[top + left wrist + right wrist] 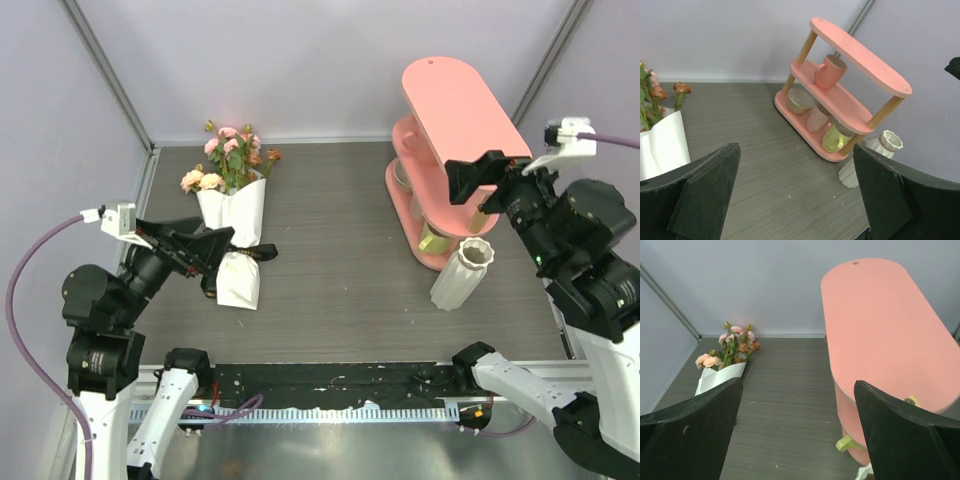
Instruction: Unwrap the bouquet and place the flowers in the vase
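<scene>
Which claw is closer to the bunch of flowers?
Left. The left claw is high above the bouquet; the right claw is far off, over the pink shelf.

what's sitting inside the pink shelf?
Pink shelf, middle tier: pink mug. Bottom tier: cream cup, pink cup, yellow-green mug. Overhead, the top board covers most.

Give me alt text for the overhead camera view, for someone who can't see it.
A wrapped bouquet of roses lies on the left of a grey table, well below the open left fingers. A white ribbed vase stands empty on the right, beside a pink shelf, near the open right fingers.
</scene>
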Controlling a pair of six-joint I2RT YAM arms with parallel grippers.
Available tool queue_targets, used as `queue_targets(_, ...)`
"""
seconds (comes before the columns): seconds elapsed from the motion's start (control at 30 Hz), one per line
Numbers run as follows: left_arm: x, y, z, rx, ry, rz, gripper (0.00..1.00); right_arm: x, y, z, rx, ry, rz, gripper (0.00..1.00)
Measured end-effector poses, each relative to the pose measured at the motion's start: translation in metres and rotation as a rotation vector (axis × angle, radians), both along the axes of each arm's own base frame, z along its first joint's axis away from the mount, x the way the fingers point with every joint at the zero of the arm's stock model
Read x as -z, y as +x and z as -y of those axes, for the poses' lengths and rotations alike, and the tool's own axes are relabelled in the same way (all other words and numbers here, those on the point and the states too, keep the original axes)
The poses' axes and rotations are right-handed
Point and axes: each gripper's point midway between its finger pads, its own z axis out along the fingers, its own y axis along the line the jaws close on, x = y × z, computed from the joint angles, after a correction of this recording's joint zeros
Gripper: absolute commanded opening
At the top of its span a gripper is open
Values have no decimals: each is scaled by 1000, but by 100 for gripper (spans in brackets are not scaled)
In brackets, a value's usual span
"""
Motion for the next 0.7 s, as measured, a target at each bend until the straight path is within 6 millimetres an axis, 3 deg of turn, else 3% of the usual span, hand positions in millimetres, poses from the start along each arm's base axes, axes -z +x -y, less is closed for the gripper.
queue_targets(0.13, 21, 21, -1, -21, 3, -116, 100, 3, 24, -28, -78, -15, -54, 100)
queue_targets(0.27, 59, 49, -6, -83, -2, -294, 100, 28, 52, -84, -204, -41, -153, 100)
queue_targets(0.37, 90, 58, -16, -162, -19, -397, 100, 62, 62, -150, -315, -104, -237, 100)
queue_targets(0.47, 121, 56, -28, -245, -34, -473, 100, 104, 53, -219, -433, -188, -313, 100)
queue_targets(0.57, 147, 50, -39, -319, -50, -530, 100, 146, 41, -271, -524, -235, -362, 100)
queue_targets(0.7, 170, 50, -49, -395, -70, -619, 100, 197, 28, -290, -565, -241, -429, 100)
